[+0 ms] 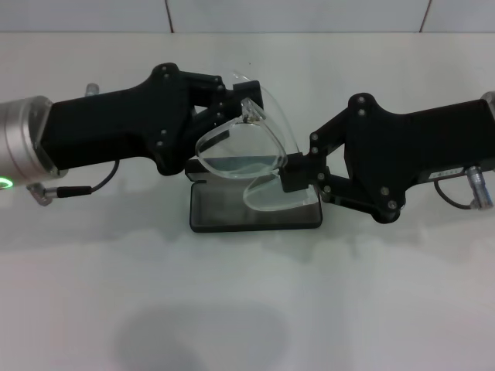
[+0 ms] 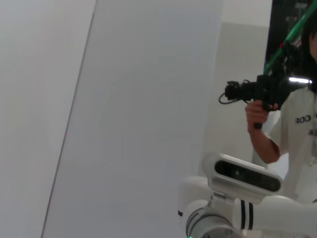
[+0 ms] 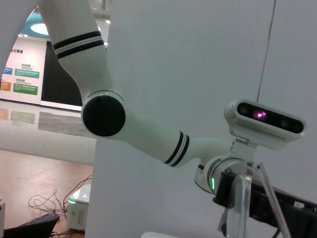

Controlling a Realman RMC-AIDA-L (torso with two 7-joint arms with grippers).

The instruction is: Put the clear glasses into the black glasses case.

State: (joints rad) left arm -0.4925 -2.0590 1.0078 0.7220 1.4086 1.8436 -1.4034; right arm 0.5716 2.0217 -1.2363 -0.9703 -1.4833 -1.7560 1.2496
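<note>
both grippers, left gripper [image 1: 232, 116] and right gripper [image 1: 298, 171], clenched on the clear glasses [image 1: 247, 154] above the black glasses case [image 1: 255, 210]; both raised level, arms reaching in from the sides.

bright, even overhead light washes the white table [image 1: 247, 309], leaving several soft blurred shadows.

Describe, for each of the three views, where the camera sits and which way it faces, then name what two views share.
Head: above, looking down on the table; both hands, left and right, hold the glasses over the open case.
Left wrist: faces out to a wall, a person and the right arm's wrist camera.
Right wrist: faces the left arm and its wrist camera.
Shared: the head and right wrist views both show the left arm.
</note>
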